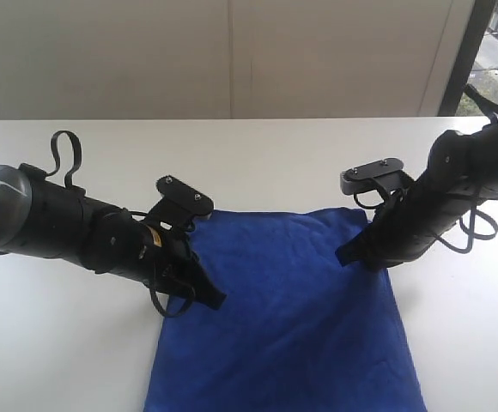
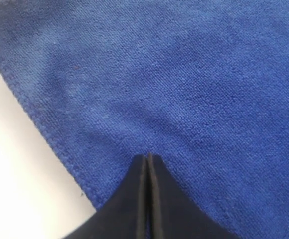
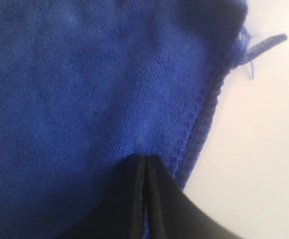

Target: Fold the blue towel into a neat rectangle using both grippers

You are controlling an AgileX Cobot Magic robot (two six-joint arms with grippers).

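- blue towel (image 1: 292, 318) lies spread flat on the white desk (image 1: 60, 343), betw. the two tools. Its near end runs out of the exterior view.
- towel's far edge runs from just behind the left tool (image 1: 215, 300) across to just behind the right tool (image 1: 345, 256). Surface smooth w/ faint ripples.
- left tool: clenched, fingers pressed together along a thin seam, no cloth in the seam. Tip is over the towel, just inside its side edge, near a far corner.
- left wrist view: cloth fills the area ahead of the tip. Stitched hem (image 2: 40, 124) runs slantwise just beside the tip, bare desk beyond it. Can't tell if tip touches cloth.
- right tool: also clenched on itself, no cloth gripped. Tip is over the towel, just inside the opposite side edge, near the other far corner.
- right wrist view: hem just beside the tip, bare desk on its outer side. Ahead of the tip, at the towel's corner, a small pale label (image 3: 266, 42) sticks out onto the desk w/ a few loose threads.
- both arms black, angled down & inward. Flat black bracket (image 1: 185, 196) sits above the left tool, w/ a cable loop (image 1: 64, 154) further back.
- pale wall (image 1: 232, 51) behind the desk.
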